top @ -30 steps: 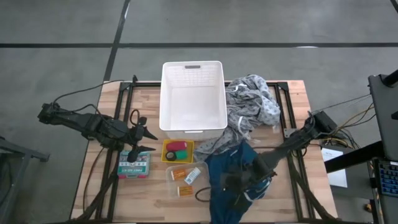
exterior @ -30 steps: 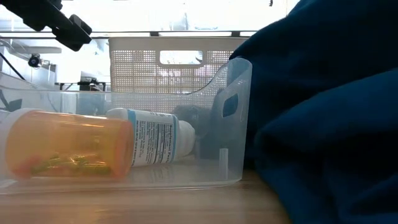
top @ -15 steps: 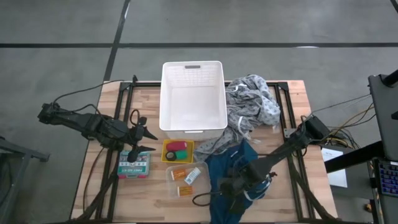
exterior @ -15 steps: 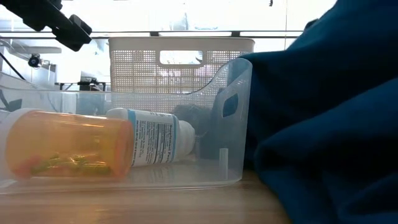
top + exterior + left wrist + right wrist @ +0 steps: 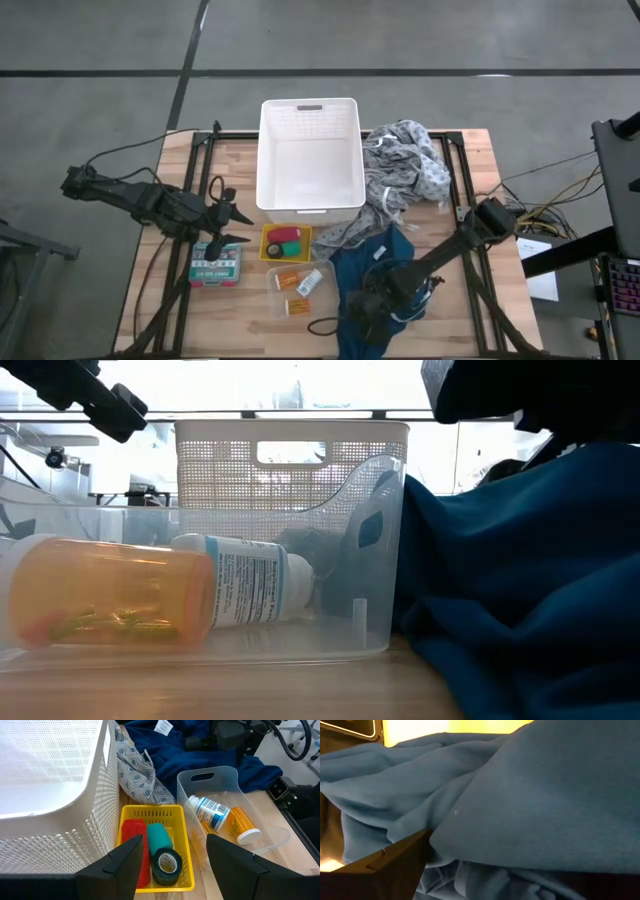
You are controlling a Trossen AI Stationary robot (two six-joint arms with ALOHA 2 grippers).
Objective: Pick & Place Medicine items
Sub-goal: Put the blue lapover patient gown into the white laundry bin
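Right pincer (image 5: 362, 308) dropped low over blue cloth (image 5: 372, 262), spread wide; left pincer (image 5: 232, 224) unmoved, part-open

The wooden table (image 5: 180, 165) carries a white basket (image 5: 310, 155) at 12 o'clock. A grey patterned cloth (image 5: 405, 170) and teal-blue cloth (image 5: 375, 270) lie toward 4 o'clock. A yellow tray (image 5: 286, 242), a clear bin (image 5: 300, 290) and a box (image 5: 216, 265) lie near 7 o'clock.

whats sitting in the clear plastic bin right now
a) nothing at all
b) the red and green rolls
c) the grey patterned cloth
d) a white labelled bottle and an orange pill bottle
d: the left wrist view shows the white labelled bottle and an orange pill bottle lying side by side inside the clear bin, while the rolls sit in the yellow basket.
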